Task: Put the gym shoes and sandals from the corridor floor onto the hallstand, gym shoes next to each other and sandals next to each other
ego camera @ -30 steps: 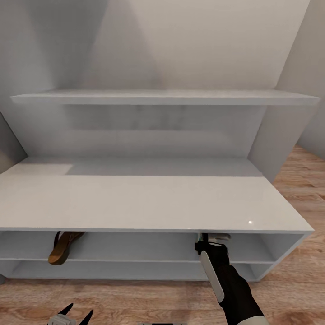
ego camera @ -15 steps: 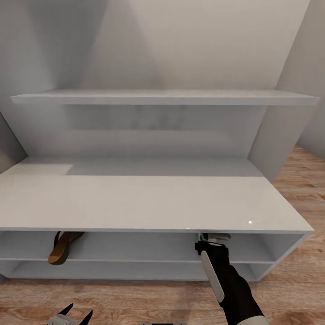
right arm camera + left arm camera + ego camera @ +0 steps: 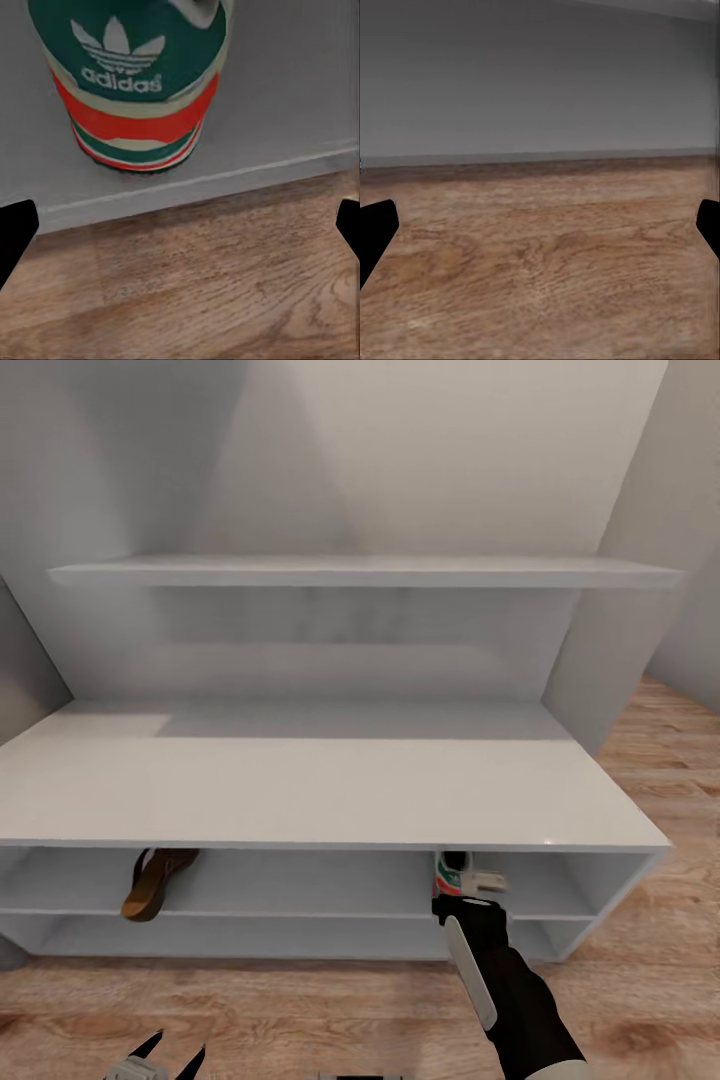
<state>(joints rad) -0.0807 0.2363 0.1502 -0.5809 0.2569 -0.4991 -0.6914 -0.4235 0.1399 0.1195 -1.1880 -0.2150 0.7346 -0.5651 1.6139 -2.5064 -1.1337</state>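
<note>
One gym shoe (image 3: pixel 447 874) stands on the upper open level of the pale grey hallstand (image 3: pixel 300 790), heel outward near the right end. Its green and red heel (image 3: pixel 135 67) sits at the edge of that shelf (image 3: pixel 285 97). My right gripper (image 3: pixel 465 900) is open just in front of the heel, over the corridor floor (image 3: pixel 187 285), apart from the shoe. A brown sandal (image 3: pixel 152 880) lies on the same level at the left. My left gripper (image 3: pixel 165 1055) hangs open and empty low over the floor (image 3: pixel 547 262). The other shoe and the other sandal are out of view.
A long wall shelf (image 3: pixel 360 572) runs above the bench top. Grey walls close in behind and at both sides. Wood planks (image 3: pixel 300 1000) stretch in front of the rack and past its right end.
The whole view has drawn back a little from the rack, so the camera moved. More of the shoe's heel now shows ahead of my right gripper. The sandal and the shoe stay on their shelf.
</note>
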